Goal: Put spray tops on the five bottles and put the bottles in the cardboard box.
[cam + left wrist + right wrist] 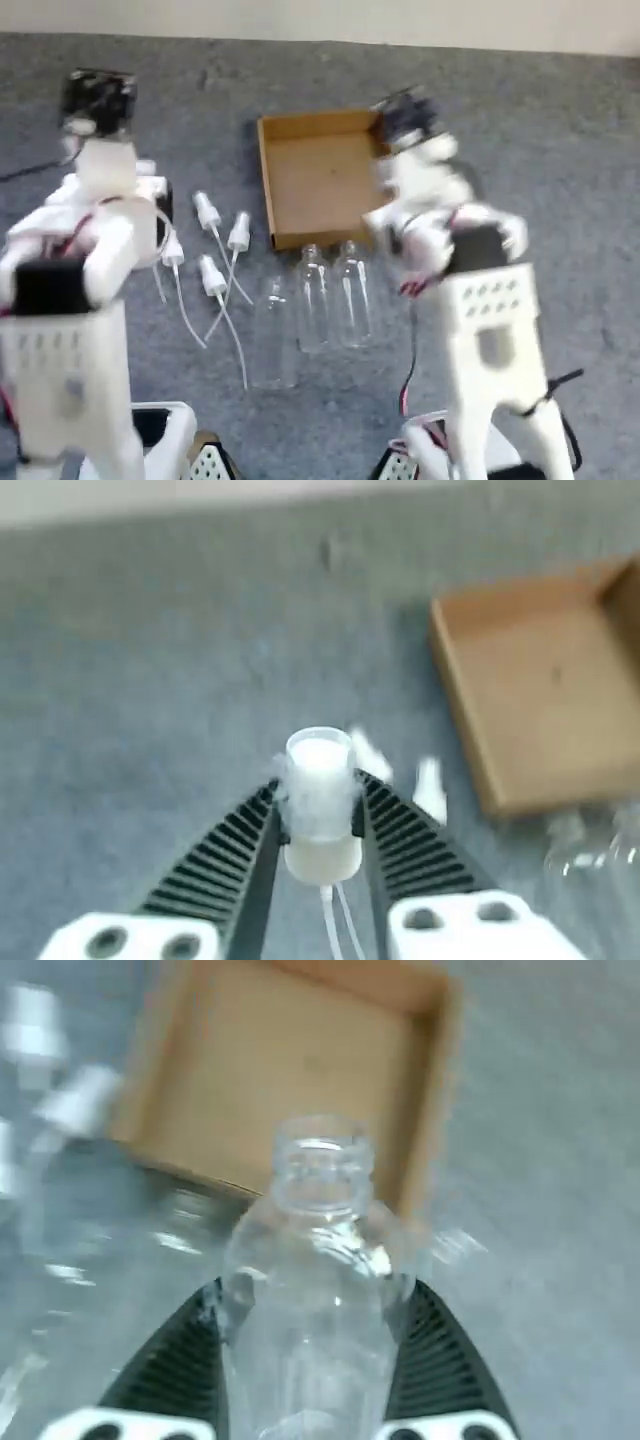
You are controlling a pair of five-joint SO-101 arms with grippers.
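High view: the cardboard box lies open at upper centre of the grey table; clear bottles lie side by side just below it; spray tops are scattered left of centre, beside the left arm; the right arm crowds the box's right wall.

Left wrist view: the left end effector is clamped on one spray top; the box sits beyond.

Right wrist view: the right end effector grips one bottle, its open neck toward the box.
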